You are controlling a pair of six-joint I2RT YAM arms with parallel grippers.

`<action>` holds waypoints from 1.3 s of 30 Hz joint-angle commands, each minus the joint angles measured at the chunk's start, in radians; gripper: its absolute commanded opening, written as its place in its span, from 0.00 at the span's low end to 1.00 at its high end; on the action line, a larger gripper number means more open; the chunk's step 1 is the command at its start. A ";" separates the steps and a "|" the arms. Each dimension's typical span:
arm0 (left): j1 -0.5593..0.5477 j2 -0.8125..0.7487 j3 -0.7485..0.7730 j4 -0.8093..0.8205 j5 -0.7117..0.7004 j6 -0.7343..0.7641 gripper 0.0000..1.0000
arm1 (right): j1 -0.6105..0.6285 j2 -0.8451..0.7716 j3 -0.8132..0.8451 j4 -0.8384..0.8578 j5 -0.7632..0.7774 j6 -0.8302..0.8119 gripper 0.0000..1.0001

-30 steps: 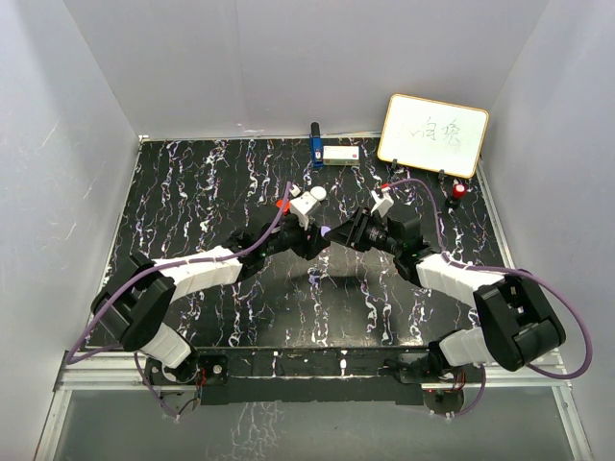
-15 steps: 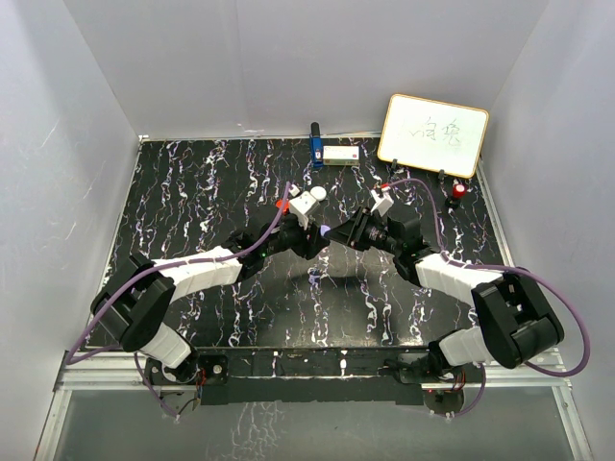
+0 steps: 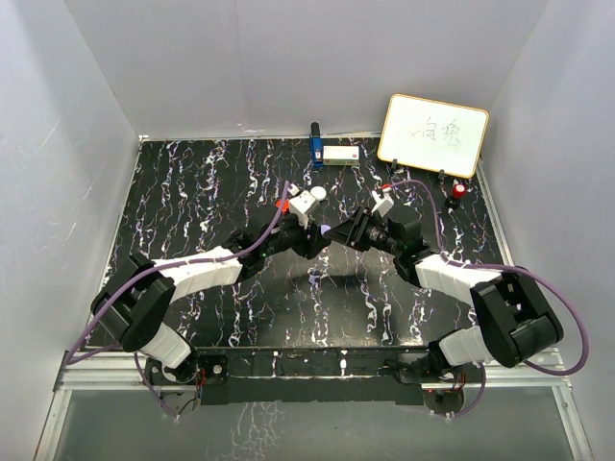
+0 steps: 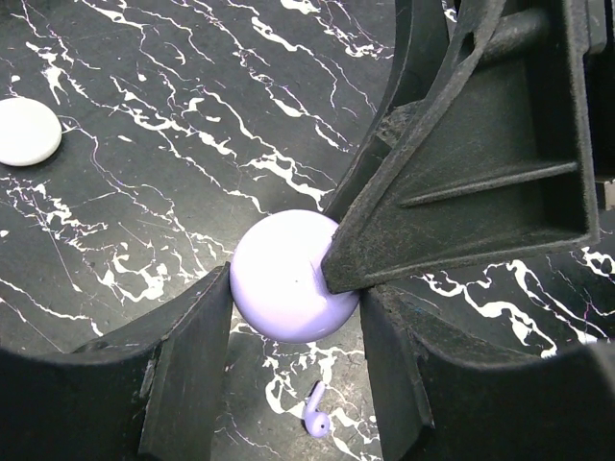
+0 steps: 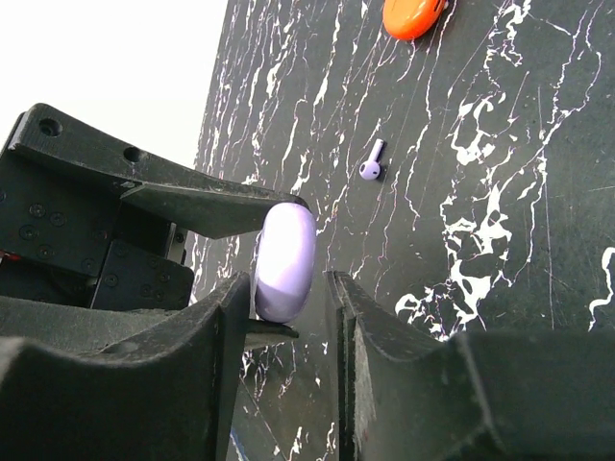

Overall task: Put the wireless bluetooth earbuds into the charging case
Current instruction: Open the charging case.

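Left gripper (image 4: 293, 331) is clamped on the lilac case (image 4: 286, 274). Right gripper (image 5: 288, 293) crowds in on it too, one finger touching. Is it pinching? Can't tell. A lilac earbud (image 4: 315, 415) lies loose on the table (image 4: 144, 192) below. From above, the case is a mere speck.

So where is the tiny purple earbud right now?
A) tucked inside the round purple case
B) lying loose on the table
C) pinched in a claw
B: the tiny purple earbud lies by itself on the black marbled table, well below the round purple case and with nothing gripping it.
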 commanded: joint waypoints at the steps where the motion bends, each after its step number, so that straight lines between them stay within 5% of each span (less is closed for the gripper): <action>1: -0.008 -0.042 0.000 0.073 0.010 -0.009 0.00 | 0.003 0.003 0.001 0.053 -0.027 -0.001 0.36; 6: -0.008 -0.045 0.003 0.070 0.007 -0.008 0.00 | 0.004 0.005 -0.001 0.053 -0.027 0.002 0.34; 14: -0.008 -0.049 0.001 0.063 0.002 -0.007 0.01 | 0.004 -0.004 -0.009 0.052 -0.006 0.012 0.10; 17: -0.008 -0.044 0.008 0.037 -0.028 -0.013 0.42 | 0.002 -0.022 -0.012 0.049 0.014 0.010 0.06; 23: -0.008 -0.114 -0.051 0.021 -0.120 -0.027 0.74 | -0.041 -0.055 -0.012 0.030 0.013 -0.005 0.04; 31: -0.001 -0.293 -0.124 -0.031 -0.206 -0.074 0.85 | -0.082 -0.067 -0.010 0.008 -0.013 -0.051 0.03; 39: 0.004 -0.245 -0.070 -0.105 -0.288 -0.222 0.85 | -0.093 -0.045 -0.021 0.116 -0.165 -0.108 0.00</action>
